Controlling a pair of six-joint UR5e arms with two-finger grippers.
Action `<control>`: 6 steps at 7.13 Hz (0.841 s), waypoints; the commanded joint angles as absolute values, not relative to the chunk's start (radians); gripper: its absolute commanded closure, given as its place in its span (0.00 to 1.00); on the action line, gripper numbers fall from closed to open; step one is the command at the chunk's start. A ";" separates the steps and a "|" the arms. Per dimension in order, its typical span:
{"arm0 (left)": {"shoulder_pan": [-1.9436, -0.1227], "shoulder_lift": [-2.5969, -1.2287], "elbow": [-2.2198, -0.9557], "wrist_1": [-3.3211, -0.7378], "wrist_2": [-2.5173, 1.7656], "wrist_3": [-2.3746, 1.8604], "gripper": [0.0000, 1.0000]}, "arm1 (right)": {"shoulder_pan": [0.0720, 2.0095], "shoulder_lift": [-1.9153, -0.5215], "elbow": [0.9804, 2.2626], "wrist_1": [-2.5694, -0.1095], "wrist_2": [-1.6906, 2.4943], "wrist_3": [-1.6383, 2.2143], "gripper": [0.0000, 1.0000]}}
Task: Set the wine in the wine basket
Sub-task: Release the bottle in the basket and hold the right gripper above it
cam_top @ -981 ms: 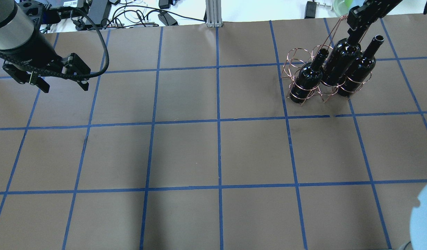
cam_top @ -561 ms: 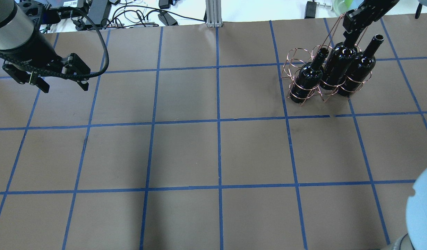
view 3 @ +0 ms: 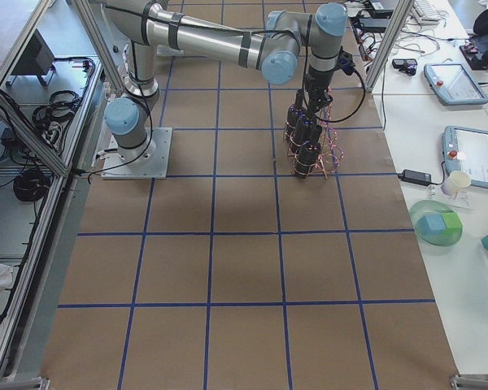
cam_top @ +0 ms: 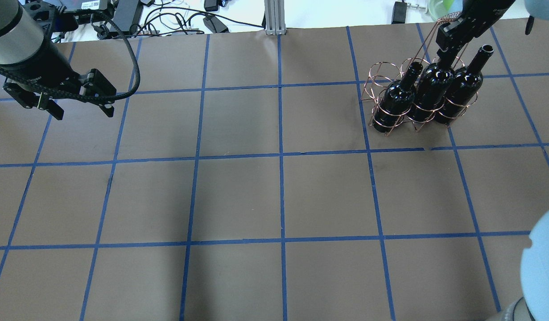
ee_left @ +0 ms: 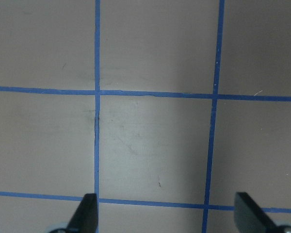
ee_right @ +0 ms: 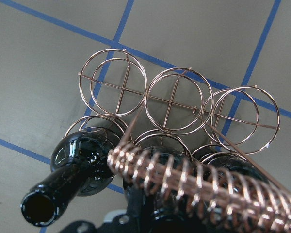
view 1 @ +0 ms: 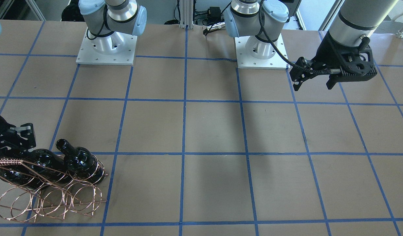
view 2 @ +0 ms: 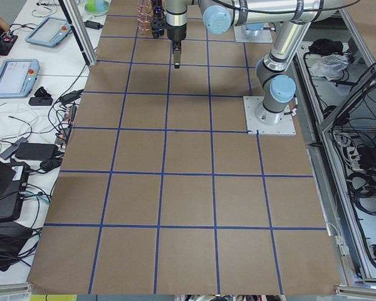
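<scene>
So the left hand (cam_top: 83, 113) hangs wide open and empty, well left of the wine basket (cam_top: 376, 84). Three bottles (cam_top: 397, 100) sit in the basket's robot-side row, and the right hand (cam_top: 444, 53) is clamped on the neck of the middle wine (cam_top: 428, 96).

You find the wine basket (cam_top: 376, 84) on the table's (cam_top: 238, 196) far right; three bottles (cam_top: 430, 89) stand in its robot-side row.

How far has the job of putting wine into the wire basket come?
Done: a glossy black glass bottle and its twin stand in the end rings of one row of the copper wire basket. In hand: the right gripper holds a third bottle by the neck, set in the middle ring. To do: release and retreat. The open left gripper hangs idle.
</scene>
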State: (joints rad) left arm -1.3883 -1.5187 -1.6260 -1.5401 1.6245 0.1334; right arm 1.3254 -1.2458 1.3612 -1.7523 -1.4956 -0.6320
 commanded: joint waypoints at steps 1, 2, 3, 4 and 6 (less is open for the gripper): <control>-1.388 -1.519 -1.626 -1.540 1.624 0.133 0.00 | 1.325 -1.244 1.397 -1.790 -1.496 -0.634 1.00; -1.388 -1.519 -1.626 -1.540 1.624 0.133 0.00 | 1.325 -1.244 1.402 -1.793 -1.496 -0.635 1.00; -1.388 -1.519 -1.626 -1.540 1.624 0.133 0.00 | 1.325 -1.244 1.402 -1.792 -1.496 -0.627 1.00; -1.390 -1.519 -1.626 -1.540 1.624 0.133 0.00 | 1.325 -1.246 1.402 -1.792 -1.497 -0.624 0.48; -1.402 -1.510 -1.629 -1.533 1.624 0.102 0.00 | 1.325 -1.259 1.402 -1.781 -1.512 -0.614 0.00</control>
